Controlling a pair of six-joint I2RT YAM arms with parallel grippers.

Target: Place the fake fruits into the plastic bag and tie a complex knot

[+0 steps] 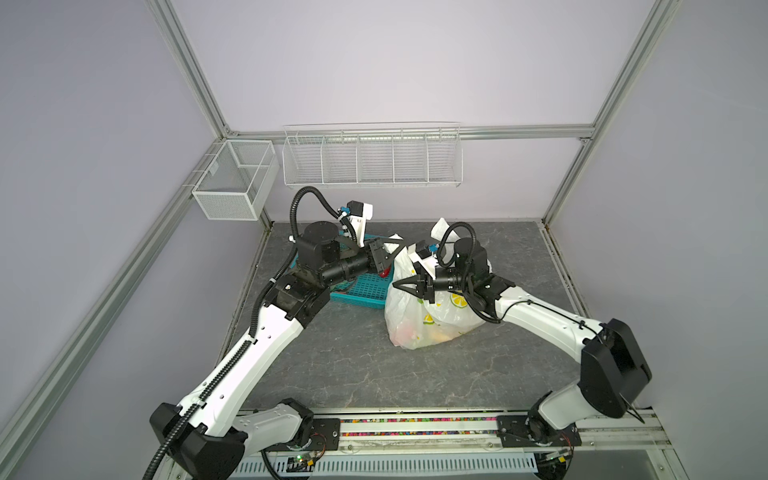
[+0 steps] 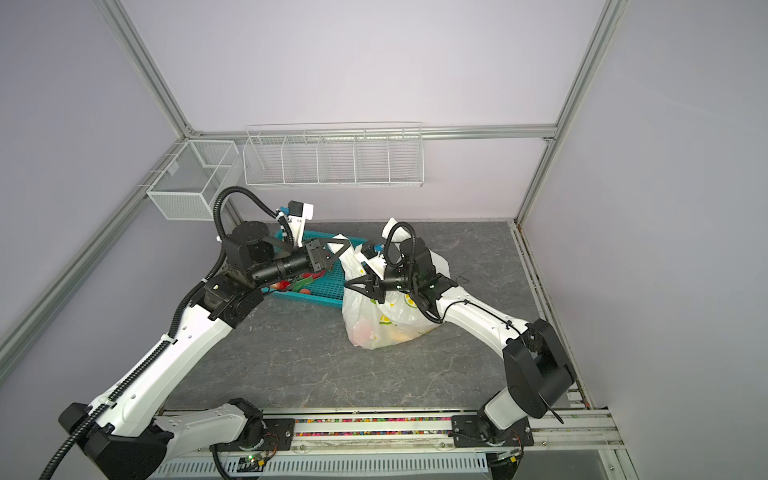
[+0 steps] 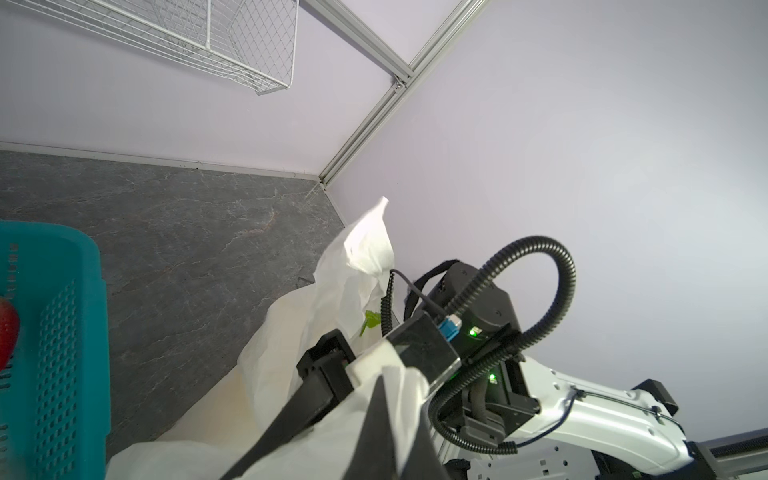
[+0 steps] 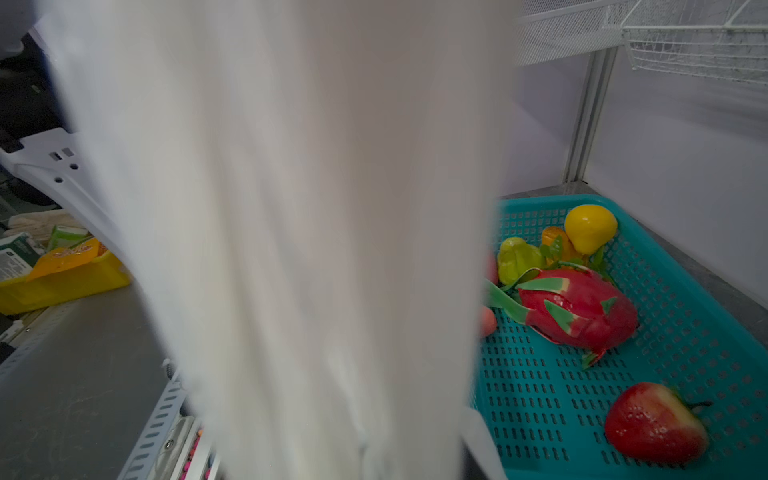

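Tabletop (image 1: pixel 332 365) of grey veined material carried everything. On it the plastic bag (image 1: pixel 419 320), white with printed lemon slices and green leaves, stood right of the middle in both top views. It bulged at the bottom, and pale orange and pink fruits (image 1: pixel 409 332) showed dimly through its skin. Its upper plastic rose up and to the left.

Just left of the bag lay a teal basket (image 1: pixel 361 297), flat on the tabletop and partly under the left arm (image 1: pixel 266 345).

Above the basket's right end hung the left gripper (image 1: pixel 402 248), its jaws pressed together and pinching a strap of the bag. At the bag's gathered neck the right gripper (image 1: pixel 395 285) pointed left. Loose white plastic filled the right wrist view and hid its jaws, so I could not tell whether they were spread or closed.

Inside the basket, apart from the bag, lay a red dragon fruit (image 4: pixel 582 311), a strawberry (image 4: pixel 654 424), a yellow fruit (image 4: pixel 590 226) and a green piece (image 4: pixel 517 259).
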